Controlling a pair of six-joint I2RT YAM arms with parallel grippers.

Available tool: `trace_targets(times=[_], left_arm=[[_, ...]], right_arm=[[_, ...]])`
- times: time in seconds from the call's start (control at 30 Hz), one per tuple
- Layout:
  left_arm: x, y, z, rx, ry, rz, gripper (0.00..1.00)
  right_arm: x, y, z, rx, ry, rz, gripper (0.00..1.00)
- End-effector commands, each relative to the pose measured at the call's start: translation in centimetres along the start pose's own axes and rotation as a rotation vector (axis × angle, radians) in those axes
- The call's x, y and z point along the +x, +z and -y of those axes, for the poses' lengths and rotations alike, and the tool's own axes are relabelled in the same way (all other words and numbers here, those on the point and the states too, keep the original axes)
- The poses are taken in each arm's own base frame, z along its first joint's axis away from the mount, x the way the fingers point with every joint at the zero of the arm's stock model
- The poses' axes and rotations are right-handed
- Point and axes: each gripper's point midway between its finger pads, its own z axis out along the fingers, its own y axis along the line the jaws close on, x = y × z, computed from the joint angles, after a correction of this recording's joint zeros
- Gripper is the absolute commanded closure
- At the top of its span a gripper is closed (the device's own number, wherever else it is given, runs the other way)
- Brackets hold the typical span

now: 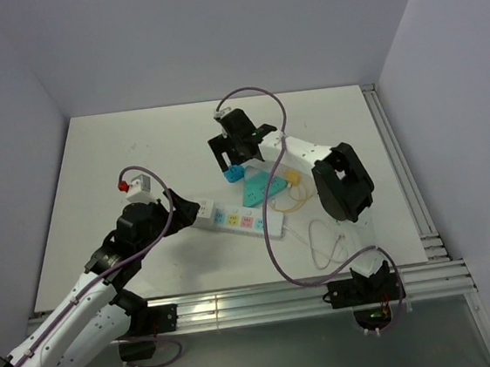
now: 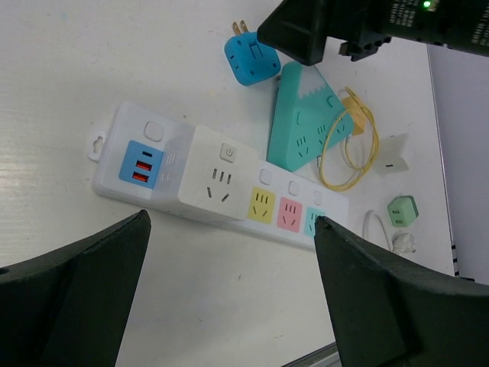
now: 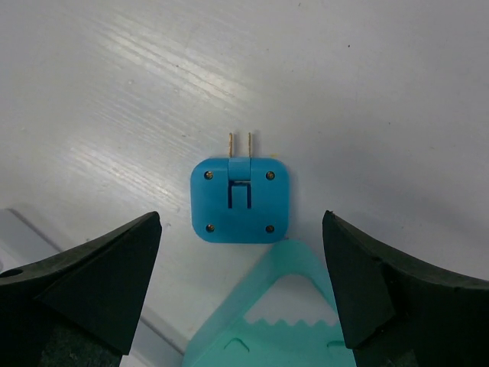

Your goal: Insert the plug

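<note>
My left pincer hangs spread wide over the white table, gripping nothing. Below it lies the long white power strip, flat on the table, with a blue USB panel at its left end, a large white socket beside that, then yellow, pink and teal sockets in a row. None of the sockets I can see has anything plugged in.

Past the strip's far side lies the small square blue plug on its back, its two metal prongs pointing away from the strip. My right pincer hovers above it, jaws wide apart, a finger either side, touching nothing. The teal triangular socket block lies just beside the plug. To its right are a loop of yellow cable, a small white cube adapter and a small green adapter.
</note>
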Motion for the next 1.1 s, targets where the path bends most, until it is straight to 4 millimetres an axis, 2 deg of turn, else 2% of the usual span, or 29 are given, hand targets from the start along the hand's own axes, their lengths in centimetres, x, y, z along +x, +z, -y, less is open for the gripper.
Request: trace_targets(times=[0.0, 0.13, 0.27, 0.57, 0.67, 0.73, 0.8, 0.9, 0.93, 1.0, 1.07], left_arm=[[-1.7, -0.7, 1.6, 0.05, 0.018, 0.032, 0.06], [-1.5, -0.7, 1.4, 0.053, 0.013, 0.027, 0.06], [-1.0, -0.4, 1.2, 0.056, 0.011, 0.013, 0.06], [-1.2, -0.2, 1.2, 0.059, 0.01, 0.018, 0.06], [-1.3, -0.2, 1.0, 0.054, 0.009, 0.016, 0.07], [-1.4, -0.3, 1.0, 0.055, 0.008, 0.019, 0.07], [-1.5, -0.4, 0.9, 0.052, 0.009, 0.024, 0.07], [-1.6, -0.5, 0.8, 0.046, 0.011, 0.025, 0.07], [-1.6, -0.5, 0.7, 0.045, 0.012, 0.026, 0.07], [-1.6, -0.4, 0.6, 0.04, 0.009, 0.024, 0.07], [-1.6, -0.3, 0.5, 0.038, 0.007, 0.028, 0.07]], right_arm=[[-1.0, 0.5, -0.2, 0.014, -0.05, -0.015, 0.07], [0.3, 2.0, -0.1, 0.024, -0.064, -0.059, 0.07], [1.0, 2.5, -0.2, 0.03, -0.084, -0.073, 0.09], [2.8, 3.9, -0.8, 0.028, -0.121, -0.14, 0.1], [3.6, 4.7, -0.3, 0.059, -0.124, -0.169, 0.1], [3.7, 5.0, -0.4, 0.06, -0.122, -0.174, 0.12], [3.7, 5.1, -0.5, 0.058, -0.117, -0.172, 0.22], [3.2, 4.8, -0.5, 0.058, -0.102, -0.151, 0.33], [2.1, 4.2, -0.7, 0.052, -0.092, -0.11, 0.35], [1.2, 3.5, -0.8, 0.048, -0.088, -0.073, 0.36], [-1.0, 2.0, -0.8, 0.049, -0.08, -0.01, 0.37]])
